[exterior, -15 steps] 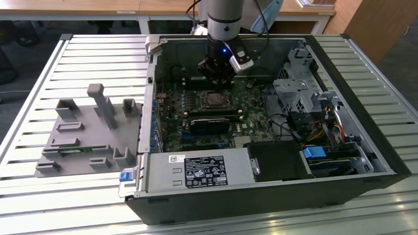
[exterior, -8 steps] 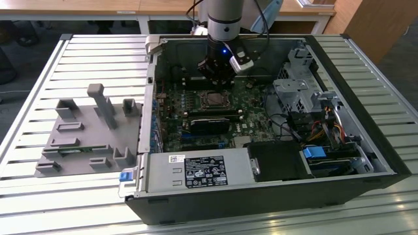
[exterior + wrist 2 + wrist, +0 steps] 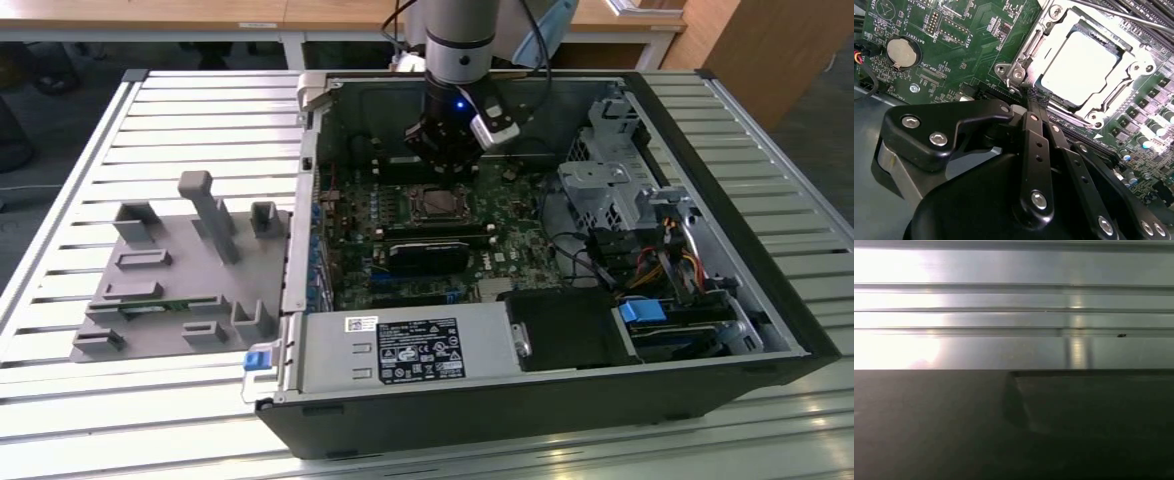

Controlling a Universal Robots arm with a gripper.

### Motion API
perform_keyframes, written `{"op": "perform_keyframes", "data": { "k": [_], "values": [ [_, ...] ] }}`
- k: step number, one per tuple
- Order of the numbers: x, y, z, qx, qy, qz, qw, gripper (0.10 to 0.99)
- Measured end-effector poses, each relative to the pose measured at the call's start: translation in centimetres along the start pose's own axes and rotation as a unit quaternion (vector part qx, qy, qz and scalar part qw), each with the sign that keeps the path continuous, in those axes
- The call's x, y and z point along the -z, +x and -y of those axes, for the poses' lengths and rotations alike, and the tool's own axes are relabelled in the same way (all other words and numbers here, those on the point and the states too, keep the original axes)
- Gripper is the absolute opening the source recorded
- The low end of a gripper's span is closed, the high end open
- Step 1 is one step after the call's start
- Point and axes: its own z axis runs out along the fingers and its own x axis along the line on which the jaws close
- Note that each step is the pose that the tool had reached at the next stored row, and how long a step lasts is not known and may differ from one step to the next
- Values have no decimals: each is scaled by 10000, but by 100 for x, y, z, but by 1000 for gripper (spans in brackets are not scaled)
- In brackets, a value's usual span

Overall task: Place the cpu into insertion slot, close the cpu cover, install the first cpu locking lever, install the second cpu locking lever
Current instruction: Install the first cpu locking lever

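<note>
The cpu (image 3: 1081, 62) lies flat in the insertion slot (image 3: 434, 203) on the green board, its pale metal top showing. The silvery cpu cover (image 3: 1108, 100) is down around it, framing the chip through its window. A thin metal lever rod (image 3: 1124, 16) runs along the far side of the socket. My gripper (image 3: 1033, 97) has its black fingers (image 3: 1036, 145) pressed together with nothing between them, the tips just off the socket's near corner by a screw (image 3: 1018, 74). In the exterior view the gripper (image 3: 442, 160) hangs inside the case just behind the socket.
A long black card (image 3: 427, 250) sits in front of the socket and a power supply (image 3: 400, 350) at the case front. Drive cage and cables (image 3: 641, 250) fill the exterior view's right. A grey fixture block (image 3: 174, 270) stands outside on the slatted table (image 3: 134, 420). A coin battery (image 3: 901, 52) lies nearby.
</note>
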Motion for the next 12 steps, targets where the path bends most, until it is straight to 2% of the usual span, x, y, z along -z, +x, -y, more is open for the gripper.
{"op": "perform_keyframes", "data": {
  "k": [6, 12],
  "values": [
    [1, -9, 5, -1, -27, -3, 10000, 106],
    [1, -12, 5, -1, -26, -4, 10000, 106]
  ]
}}
